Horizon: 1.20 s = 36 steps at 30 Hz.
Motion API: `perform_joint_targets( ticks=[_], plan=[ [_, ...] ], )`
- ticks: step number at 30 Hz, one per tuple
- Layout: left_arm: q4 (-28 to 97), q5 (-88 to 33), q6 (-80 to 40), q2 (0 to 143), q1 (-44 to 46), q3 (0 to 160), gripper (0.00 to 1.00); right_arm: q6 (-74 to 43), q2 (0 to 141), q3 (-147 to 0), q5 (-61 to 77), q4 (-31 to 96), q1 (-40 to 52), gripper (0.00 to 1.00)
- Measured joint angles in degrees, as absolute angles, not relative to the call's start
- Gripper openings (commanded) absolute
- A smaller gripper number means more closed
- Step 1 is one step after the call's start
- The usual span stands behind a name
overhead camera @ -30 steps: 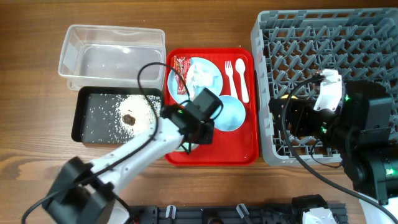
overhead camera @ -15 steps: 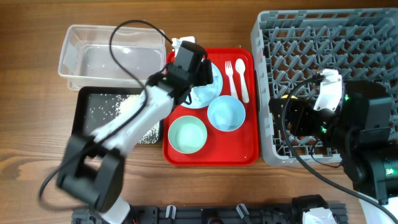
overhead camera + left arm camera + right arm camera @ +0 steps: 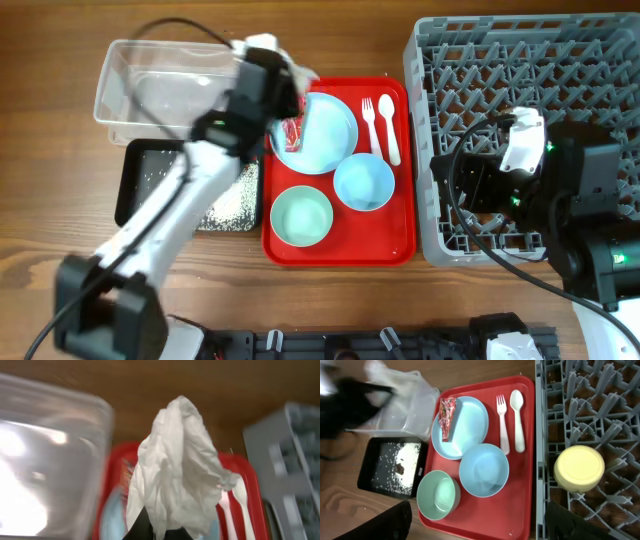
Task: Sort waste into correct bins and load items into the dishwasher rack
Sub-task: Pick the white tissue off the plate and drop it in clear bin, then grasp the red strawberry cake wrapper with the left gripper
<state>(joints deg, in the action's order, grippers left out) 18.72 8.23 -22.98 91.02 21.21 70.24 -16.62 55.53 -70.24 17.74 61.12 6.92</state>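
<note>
My left gripper (image 3: 275,62) is shut on the crumpled white paper (image 3: 177,470), held in the air by the right rim of the clear tub (image 3: 150,85); the paper also shows in the overhead view (image 3: 298,72). The red wrapper (image 3: 446,416) lies on the light blue plate (image 3: 467,427). The blue bowl (image 3: 484,470), green bowl (image 3: 437,495), fork (image 3: 502,422) and spoon (image 3: 518,417) sit on the red tray (image 3: 520,505). The black tray (image 3: 392,467) holds rice and a brown lump. My right gripper (image 3: 485,530) is open and empty above the grey rack (image 3: 530,80), where the yellow cup (image 3: 579,468) stands.
The clear tub and black tray stand close together left of the red tray. The rack fills the right side, touching the red tray's right edge. The left arm's cable arcs over the tub. Bare wooden table lies at the far left and front.
My left arm swung from the front of the red tray to the plate, took the white paper off it and carried it back-left to the clear tub's rim. The right arm stayed still.
</note>
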Motion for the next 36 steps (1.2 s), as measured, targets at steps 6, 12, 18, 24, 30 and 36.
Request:
perform_joint_targets(
  ticks=[6, 12, 18, 24, 30, 36],
  plan=[
    [19.49, 6.48, -23.22, 95.83, 8.14, 70.24, 0.75, -16.6, 55.57, -70.24, 17.72, 62.0, 6.92, 0.87],
    [19.7, 3.92, -21.65, 94.06, 19.22, 70.78, 0.73, -16.6, 55.61, -70.24, 17.74, 62.76, 6.92, 0.87],
    [16.4, 11.18, -18.0, 108.68, 29.23, 71.55, 0.68, -16.62, 55.61, -70.24, 17.69, 63.07, 6.9, 0.87],
    [16.21, 13.15, -17.58, 115.77, 29.08, 71.55, 0.27, -16.62, 55.61, -70.24, 17.69, 63.33, 6.92, 0.87],
    [18.02, 13.58, -18.81, 114.74, 29.1, 71.53, 0.04, -16.62, 55.61, -70.24, 17.54, 63.94, 6.92, 0.87],
    [19.77, 14.0, -19.18, 93.58, 28.86, 71.61, 0.04, -16.62, 55.61, -70.24, 17.54, 64.27, 6.92, 0.87]
  ],
)
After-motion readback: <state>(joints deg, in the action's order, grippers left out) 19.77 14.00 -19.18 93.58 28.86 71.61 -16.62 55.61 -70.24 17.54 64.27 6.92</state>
